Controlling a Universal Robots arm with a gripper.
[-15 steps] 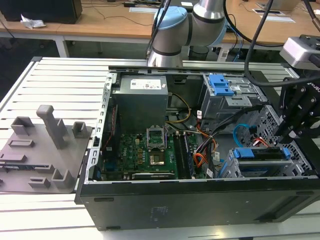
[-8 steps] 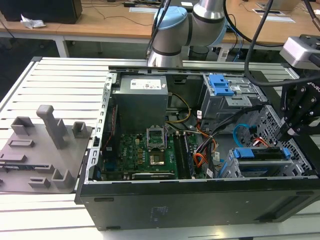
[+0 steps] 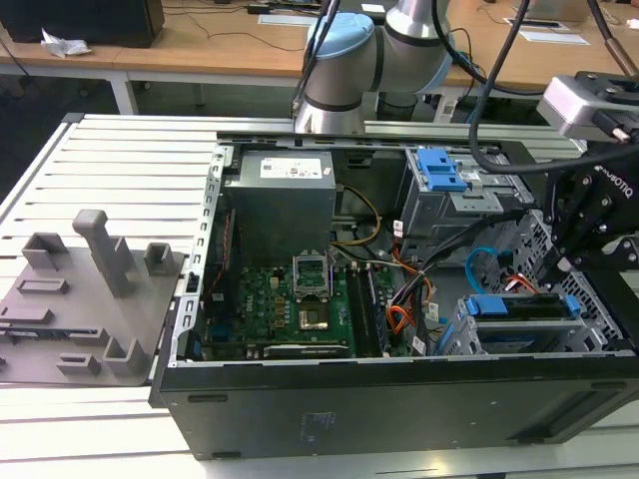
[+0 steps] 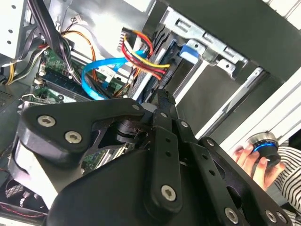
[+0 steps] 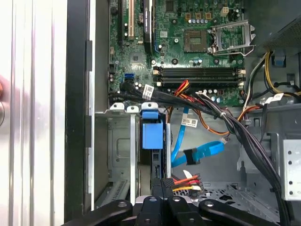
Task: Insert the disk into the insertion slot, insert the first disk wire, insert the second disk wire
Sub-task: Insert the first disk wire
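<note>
Exterior view: disk (image 3: 519, 306) seated in the insertion slot (image 3: 454, 337), gripper (image 3: 561, 267) just above the slot.
The disk's blue caddy sits inside the insertion slot, enclosed by the perforated silver cage walls. In the first wrist view the gripper's fingers are drawn together beside the black connector of the first disk wire (image 5: 186, 181), a red, yellow and black bundle. The connector is at the slot's open end, close to the edge of the disk; whether it touches the disk cannot be told. The second disk wire (image 5: 197, 151), a light-blue flat cable, curves in a loop beside the slot, between it and the motherboard (image 5: 197, 42). It lies near the connector but apart from it. Whether either end of this cable is plugged in cannot be told.
</note>
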